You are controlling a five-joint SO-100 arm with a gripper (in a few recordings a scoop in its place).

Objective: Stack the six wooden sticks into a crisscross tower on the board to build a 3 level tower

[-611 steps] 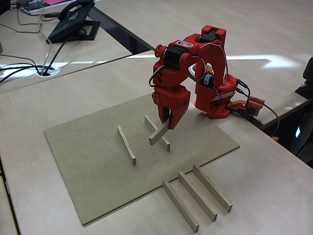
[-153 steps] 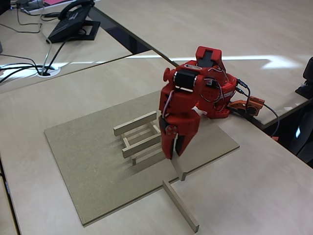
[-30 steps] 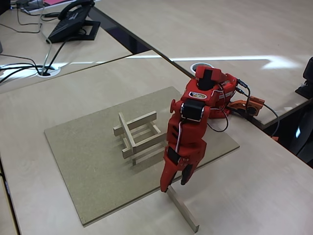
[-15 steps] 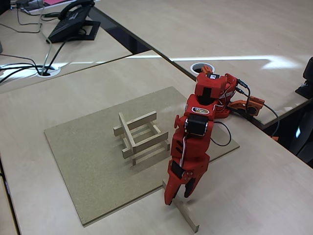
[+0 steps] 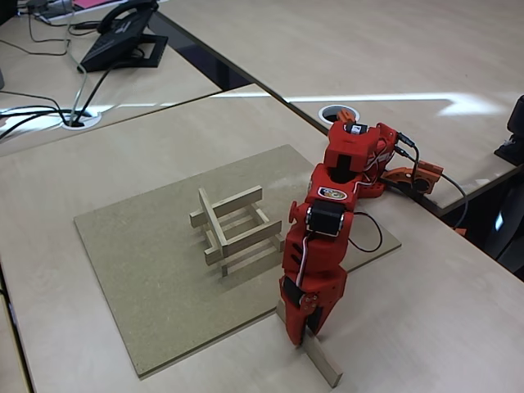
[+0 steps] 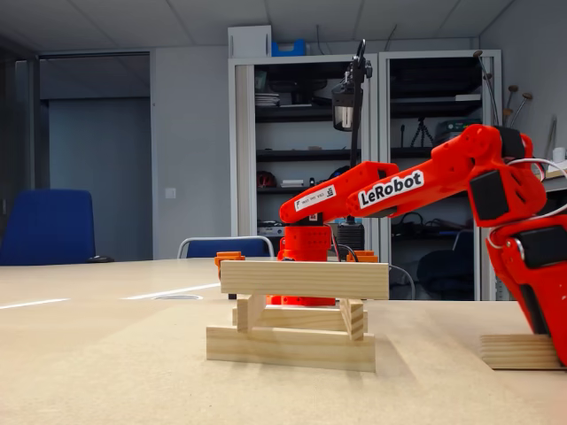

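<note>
I am stretched out low over the pale worktop (image 5: 458, 311), and my jaws (image 5: 301, 329) point down onto the last loose stick (image 5: 321, 360), which lies on the worktop just off the middle of the board's near long edge. The jaws sit at about the stick's middle, touching it, but I cannot tell whether they are closed on it or just straddling it; my own red housing hides the tips in both fixed views.

The crisscross tower (image 5: 233, 232) stands on the board, near its centre, at about ten o'clock from my jaws and well apart from them. It holds five sticks: two at the bottom, two crosswise above them, and one single stick on top along the left side. In a fixed view from table height the tower (image 6: 297, 314) looks level and the loose stick (image 6: 518, 351) lies flat to its right, at three o'clock.
</note>
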